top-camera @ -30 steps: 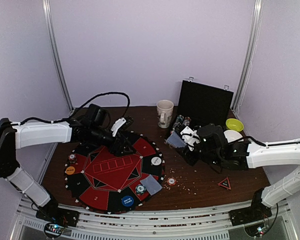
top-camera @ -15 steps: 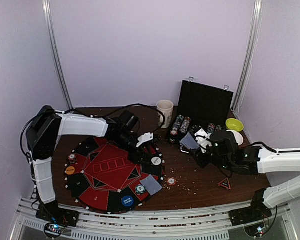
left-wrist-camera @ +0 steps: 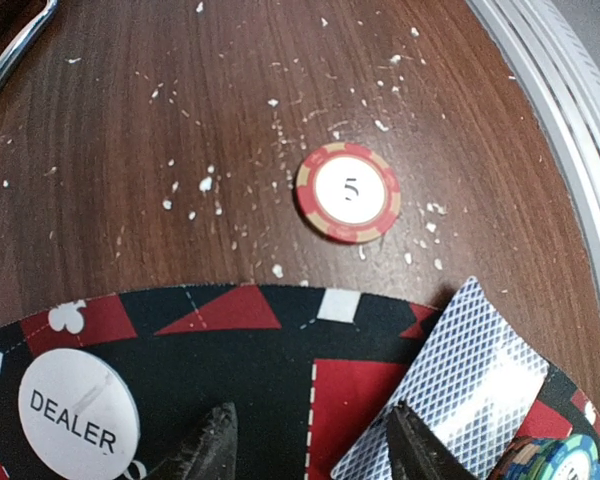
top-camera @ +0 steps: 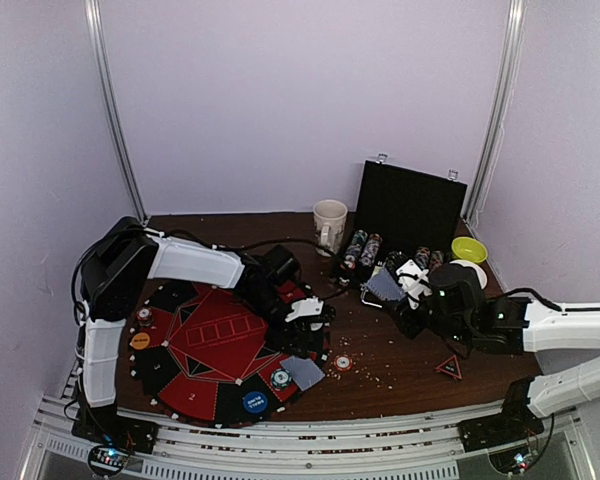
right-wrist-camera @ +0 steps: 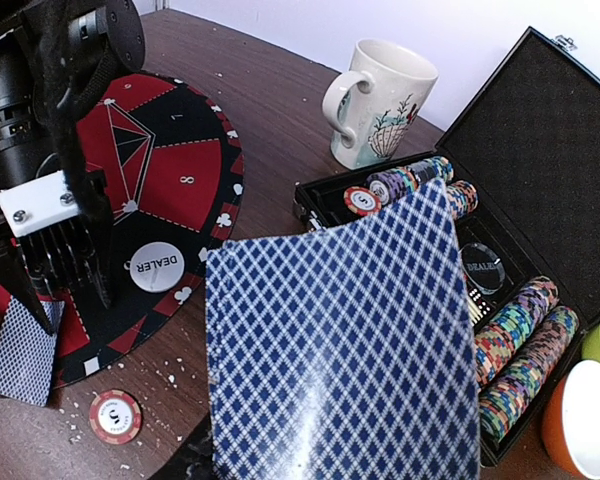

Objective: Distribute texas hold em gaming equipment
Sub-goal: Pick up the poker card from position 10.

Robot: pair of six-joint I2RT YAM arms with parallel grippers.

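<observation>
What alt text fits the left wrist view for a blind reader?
A red-and-cream poker chip marked 5 lies alone on the crumb-flecked wooden table, just beyond the red-and-black mat. At the mat's edge sit a white DEALER disc and a blue-backed card; the open left gripper hovers above.

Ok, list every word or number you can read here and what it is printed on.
"DEALER": white button disc on the mat.
"5": red-edged poker chip beside the mat.
"2" and "8": red segments of the mat.
Lettering on the blue disc and the orange disc: too small to read.
Back of the held playing card: pattern only, no text.
</observation>
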